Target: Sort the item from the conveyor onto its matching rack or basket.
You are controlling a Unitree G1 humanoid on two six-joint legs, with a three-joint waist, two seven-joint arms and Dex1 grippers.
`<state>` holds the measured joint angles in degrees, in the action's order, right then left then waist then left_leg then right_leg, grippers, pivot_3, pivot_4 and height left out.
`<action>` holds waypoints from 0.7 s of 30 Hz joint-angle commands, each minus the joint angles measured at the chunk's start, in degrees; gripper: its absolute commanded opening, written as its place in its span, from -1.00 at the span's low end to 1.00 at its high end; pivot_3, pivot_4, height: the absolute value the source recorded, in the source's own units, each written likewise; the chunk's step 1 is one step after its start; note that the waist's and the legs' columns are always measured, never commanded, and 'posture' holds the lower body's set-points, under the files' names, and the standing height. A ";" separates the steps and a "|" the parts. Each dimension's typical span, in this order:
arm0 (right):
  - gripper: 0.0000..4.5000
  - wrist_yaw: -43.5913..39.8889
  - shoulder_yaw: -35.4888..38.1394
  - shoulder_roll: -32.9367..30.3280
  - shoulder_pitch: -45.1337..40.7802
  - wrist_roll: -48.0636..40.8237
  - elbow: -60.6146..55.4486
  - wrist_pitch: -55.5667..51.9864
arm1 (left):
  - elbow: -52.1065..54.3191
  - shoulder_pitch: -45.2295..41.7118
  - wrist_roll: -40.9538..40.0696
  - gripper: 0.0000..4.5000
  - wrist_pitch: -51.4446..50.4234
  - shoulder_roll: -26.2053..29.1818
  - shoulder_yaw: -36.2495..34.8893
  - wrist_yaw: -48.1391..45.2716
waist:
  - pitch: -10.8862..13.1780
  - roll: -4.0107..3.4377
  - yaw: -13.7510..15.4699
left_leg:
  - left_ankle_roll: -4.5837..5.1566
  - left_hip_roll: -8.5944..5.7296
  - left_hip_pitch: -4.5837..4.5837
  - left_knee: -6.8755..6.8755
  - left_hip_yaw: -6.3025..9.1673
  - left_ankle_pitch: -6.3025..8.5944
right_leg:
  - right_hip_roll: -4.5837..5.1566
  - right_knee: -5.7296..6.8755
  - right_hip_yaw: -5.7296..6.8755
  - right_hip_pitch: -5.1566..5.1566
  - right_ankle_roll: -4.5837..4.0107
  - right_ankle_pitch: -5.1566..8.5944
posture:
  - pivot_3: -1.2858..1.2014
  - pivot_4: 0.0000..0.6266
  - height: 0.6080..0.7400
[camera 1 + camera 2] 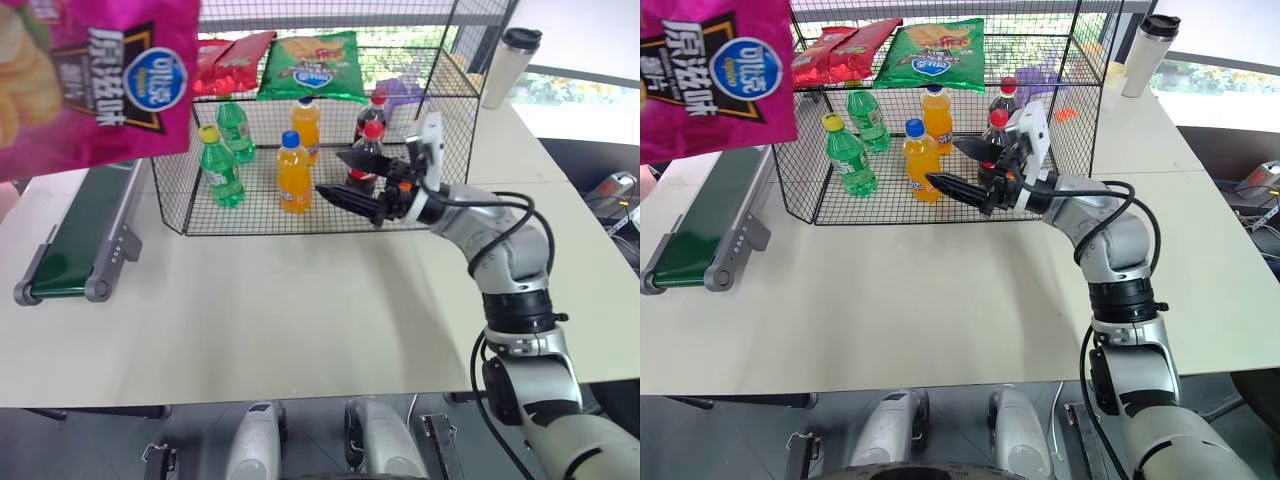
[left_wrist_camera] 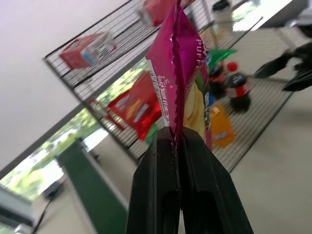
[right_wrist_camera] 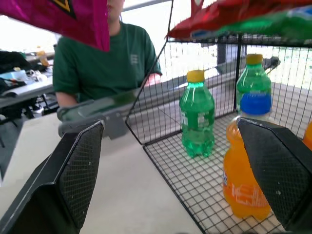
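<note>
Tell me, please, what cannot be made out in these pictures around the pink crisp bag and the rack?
- Pink crisp bag: cut off by the top and left edges of the head views.
- Left gripper: its pinch point is hidden in the bag's seam.
- Conveyor: its far end is hidden behind the bag.
- Person: cut off by the top edge of the right wrist view.
- Rack: the purple item on its floor is too small to name.

Right gripper (image 1: 340, 176) jaws stood wide, bare table (image 1: 300, 310) beneath them. Rack (image 1: 440, 80) floor just beyond was crowded with bottles: orange (image 1: 293, 173), green (image 1: 220, 167), cola (image 1: 366, 152).
</note>
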<state>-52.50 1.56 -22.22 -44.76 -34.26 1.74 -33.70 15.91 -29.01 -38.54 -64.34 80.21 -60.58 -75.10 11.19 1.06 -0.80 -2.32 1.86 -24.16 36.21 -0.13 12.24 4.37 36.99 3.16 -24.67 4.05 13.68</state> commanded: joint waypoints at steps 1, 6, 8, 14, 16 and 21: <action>1.00 -3.37 4.34 -1.77 -4.61 -4.33 2.79 -1.11 | 0.37 -4.85 -9.36 -0.98 1.30 -1.80 7.55 4.55 | 0.01 -0.01 0.12 | 0.00 -0.01 0.01 0.00 0.00 0.00 | 0.01 0.01 -0.01 0.01 0.01 -0.01 | 0.03 -0.52 1.00; 1.00 -7.30 4.77 -3.53 -8.61 -4.24 5.98 0.24 | -1.45 -12.52 -16.09 -0.98 5.46 -6.60 19.03 9.40 | 0.00 0.01 -0.02 | 0.00 -0.01 0.03 0.01 0.00 0.00 | -0.01 0.02 -0.03 0.03 -0.06 -0.15 | 0.03 -0.52 1.00; 1.00 -9.27 4.54 -3.76 -9.63 -4.87 6.17 -0.22 | -1.87 -14.84 -16.92 -0.98 7.73 -8.77 23.85 9.97 | 0.00 0.01 -0.17 | 0.00 -0.01 0.03 -0.02 -0.02 0.00 | -0.03 0.02 -0.05 0.02 -0.05 -0.15 | 0.03 -0.52 1.00; 1.00 -11.58 4.78 -2.46 -10.08 -10.38 2.19 -5.34 | -5.02 -19.58 -17.36 -0.98 12.73 -13.24 32.39 9.78 | 0.01 0.01 -0.10 | 0.01 -0.02 0.02 -0.02 -0.03 0.00 | -0.04 0.06 -0.06 0.01 -0.04 -0.16 | 0.03 -0.52 1.00; 1.00 -10.99 4.65 -0.80 -10.43 -11.62 1.58 -5.86 | -5.72 -20.52 -17.27 -0.98 13.90 -14.78 34.58 9.60 | 0.01 0.02 -0.10 | 0.01 -0.01 0.02 0.00 -0.02 0.00 | -0.05 0.09 -0.05 0.01 -0.04 -0.16 | 0.03 -0.52 1.00; 0.62 -9.83 4.40 1.93 -10.38 -13.47 -0.27 -7.18 | -6.67 -19.64 -15.58 -1.00 16.62 -16.87 38.03 8.99 | 0.01 0.02 -0.03 | 0.01 -0.01 0.02 0.02 -0.02 -0.01 | -0.05 0.11 -0.07 0.01 -0.04 -0.16 | 0.03 -0.52 1.00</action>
<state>-62.67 4.81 -20.58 -53.56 -45.45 4.03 -40.61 9.51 -48.29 -54.69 -49.42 62.90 -21.80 -65.99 11.20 1.08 -0.83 -2.31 1.85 -24.14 36.23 -0.16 12.23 4.32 37.09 3.09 -24.66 4.01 13.52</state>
